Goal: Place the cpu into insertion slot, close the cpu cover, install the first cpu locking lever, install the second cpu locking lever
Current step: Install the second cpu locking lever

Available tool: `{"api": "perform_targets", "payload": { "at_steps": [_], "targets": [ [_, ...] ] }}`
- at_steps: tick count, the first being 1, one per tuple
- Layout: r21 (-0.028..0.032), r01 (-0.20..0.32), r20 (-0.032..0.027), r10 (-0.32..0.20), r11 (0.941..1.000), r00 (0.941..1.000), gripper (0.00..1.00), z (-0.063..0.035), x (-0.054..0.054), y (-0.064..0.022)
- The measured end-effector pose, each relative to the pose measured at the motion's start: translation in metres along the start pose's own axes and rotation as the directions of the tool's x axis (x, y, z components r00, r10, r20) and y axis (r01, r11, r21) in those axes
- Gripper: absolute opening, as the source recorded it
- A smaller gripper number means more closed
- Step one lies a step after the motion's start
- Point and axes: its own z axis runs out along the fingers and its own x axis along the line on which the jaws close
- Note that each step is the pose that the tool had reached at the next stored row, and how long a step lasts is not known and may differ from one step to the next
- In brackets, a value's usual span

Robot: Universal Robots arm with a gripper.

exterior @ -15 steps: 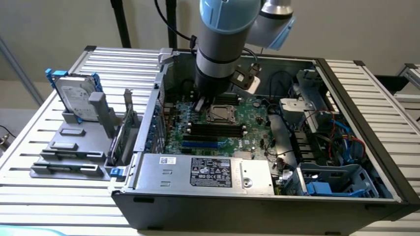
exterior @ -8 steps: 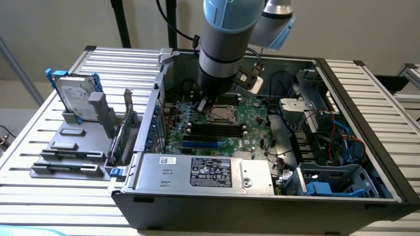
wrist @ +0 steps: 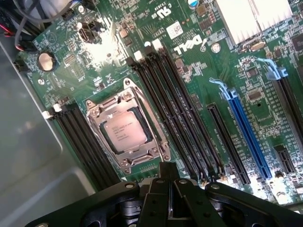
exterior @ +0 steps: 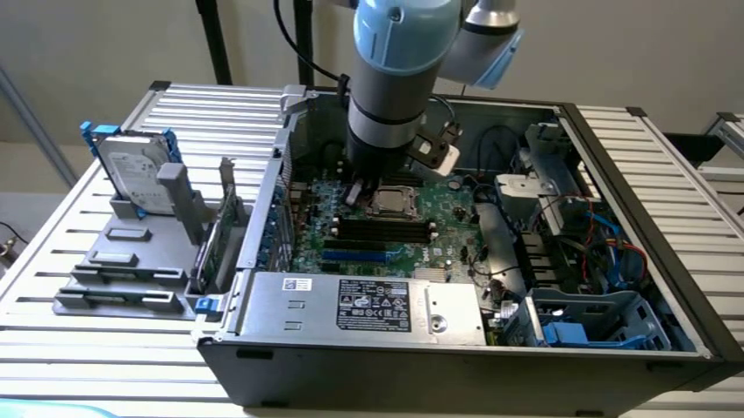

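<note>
The cpu, a silvery square chip with printed text, lies flat in the insertion slot, whose black edge shows around the chip. The cpu cover, a thin metal frame, lies down around the chip, which shows through its window. A thin metal locking lever runs along one side of the cover; I cannot tell whether it is latched. My gripper is shut and holds nothing, its tips hovering just off one end of the socket. In the exterior view the gripper hangs over the board just left of the cpu.
Long black memory slots flank the socket on both sides. A blue expansion slot and a heatsink lie further off. The power supply sits at the case front, cables and a drive cage at the exterior view's right, and a hard drive outside at its left.
</note>
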Motion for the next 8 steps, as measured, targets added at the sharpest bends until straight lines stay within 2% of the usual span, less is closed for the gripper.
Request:
{"api": "perform_targets", "payload": {
  "at_steps": [3,8],
  "targets": [
    [-0.0024,-0.006,-0.0016,0.006,1.0,1.0,0.11,0.006,-0.003,-0.0054],
    [-0.0055,-0.007,-0.0033,0.007,1.0,1.0,0.11,0.0138,-0.002,-0.0061]
  ]
}}
